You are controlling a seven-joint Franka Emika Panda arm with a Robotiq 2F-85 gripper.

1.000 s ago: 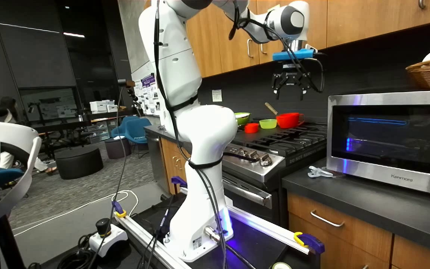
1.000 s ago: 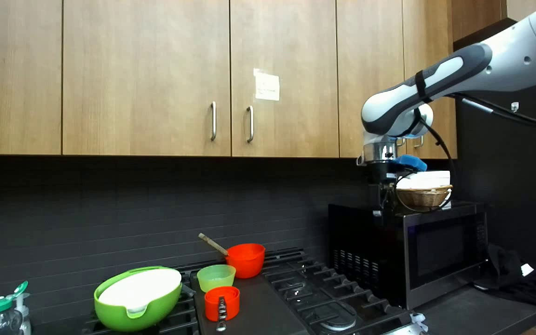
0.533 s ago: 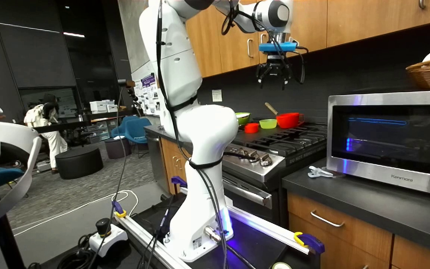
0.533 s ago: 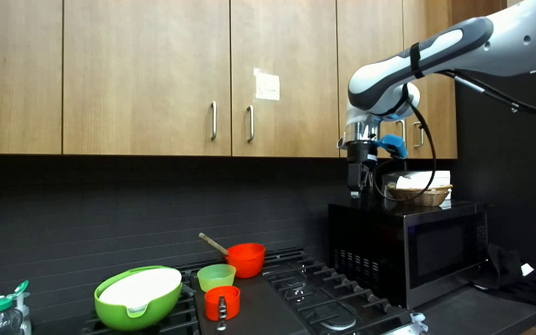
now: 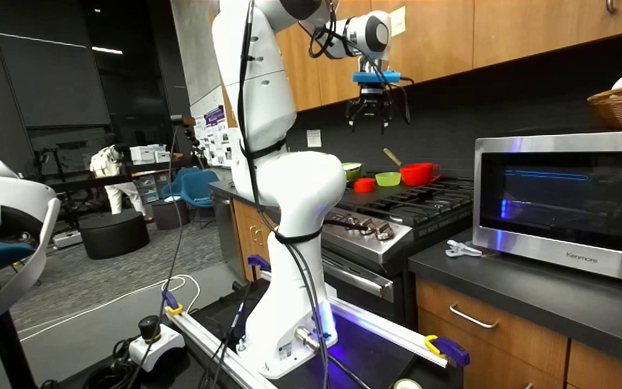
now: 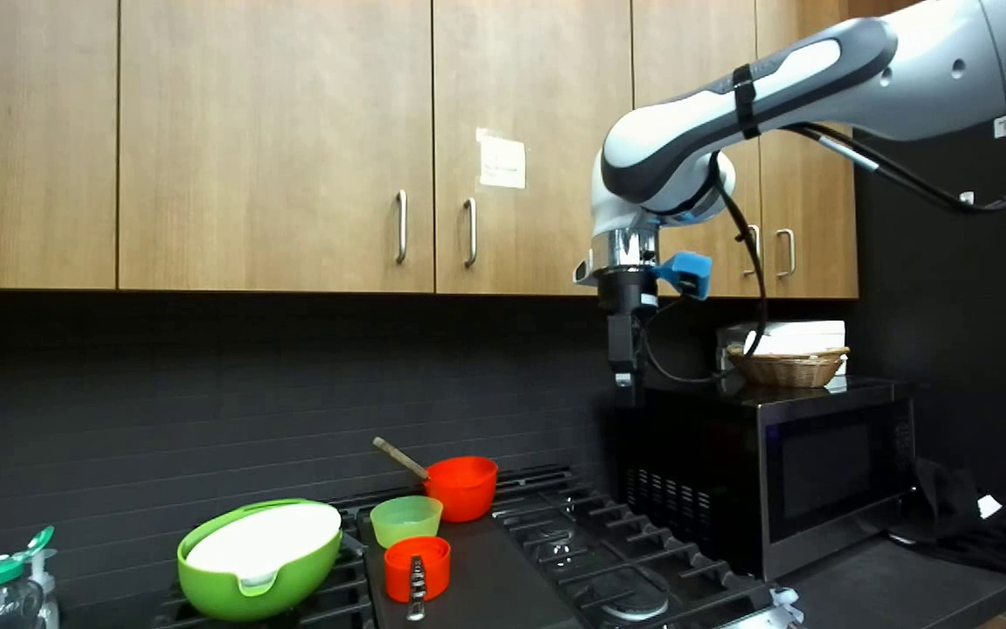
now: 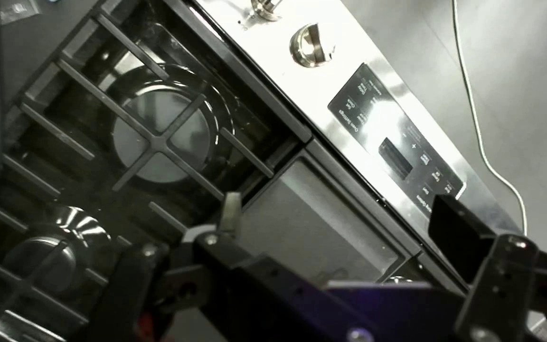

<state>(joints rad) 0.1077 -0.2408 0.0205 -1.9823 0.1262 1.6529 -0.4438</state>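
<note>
Gripper shifted toward 9 o'clock in both exterior views since a second ago, now farther from the microwave. Jaws spread wide, nothing between them. It hangs clear above the stove; exact height hard to judge. Red pot sits on the stove, at 8 o'clock from it in an exterior view, small green bowl and red cup beyond, none moved. Background: person has drifted toward 3 o'clock.

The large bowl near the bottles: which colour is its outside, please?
Green; the large bowl shows best in an exterior view.
</note>
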